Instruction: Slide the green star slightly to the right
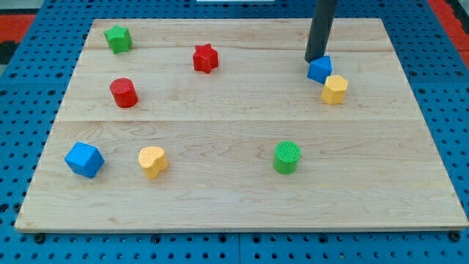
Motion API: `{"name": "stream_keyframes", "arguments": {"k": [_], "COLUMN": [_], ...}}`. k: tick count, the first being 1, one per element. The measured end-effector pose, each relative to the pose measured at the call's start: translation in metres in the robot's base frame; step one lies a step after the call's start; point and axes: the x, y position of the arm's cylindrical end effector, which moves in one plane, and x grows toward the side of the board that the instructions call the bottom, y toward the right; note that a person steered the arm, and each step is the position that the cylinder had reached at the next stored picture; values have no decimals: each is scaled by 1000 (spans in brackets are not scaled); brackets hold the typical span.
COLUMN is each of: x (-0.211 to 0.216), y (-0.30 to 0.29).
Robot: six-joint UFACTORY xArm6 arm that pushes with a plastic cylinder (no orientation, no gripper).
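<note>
Green star: green star-shaped block (pixel 117 38), far left corner of the pale wooden counter (pixel 234 194), near its far and left edges.
Open room: bare wood rightward to the red star-shaped block (pixel 206 58).
Below: red cylinder (pixel 124 92).
My tip: (pixel 316 59), far right, touching the blue block (pixel 319 69); yellow block (pixel 334 89) beside.
Pincer: none, only a dark rod.
Surround: blue pegboard (pixel 22 132).

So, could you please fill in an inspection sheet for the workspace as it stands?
Surface: wooden board, flat.
Job's things: green star at the view's top left, untouched.
Clutter: red star; red cylinder; blue cube; yellow heart; green cylinder; blue block touching yellow block.
Grippers: no jaws; my tip sits at the blue block's upper left edge, far from the green star.
Cables: nothing seen.
Surroundings: blue pegboard.
</note>
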Motion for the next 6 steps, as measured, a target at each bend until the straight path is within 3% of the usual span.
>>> {"name": "stream_keyframes", "arguments": {"k": [1,3,4,6], "x": [-15,-98,-105,-111], "y": [-12,-105,-115,-235]}}
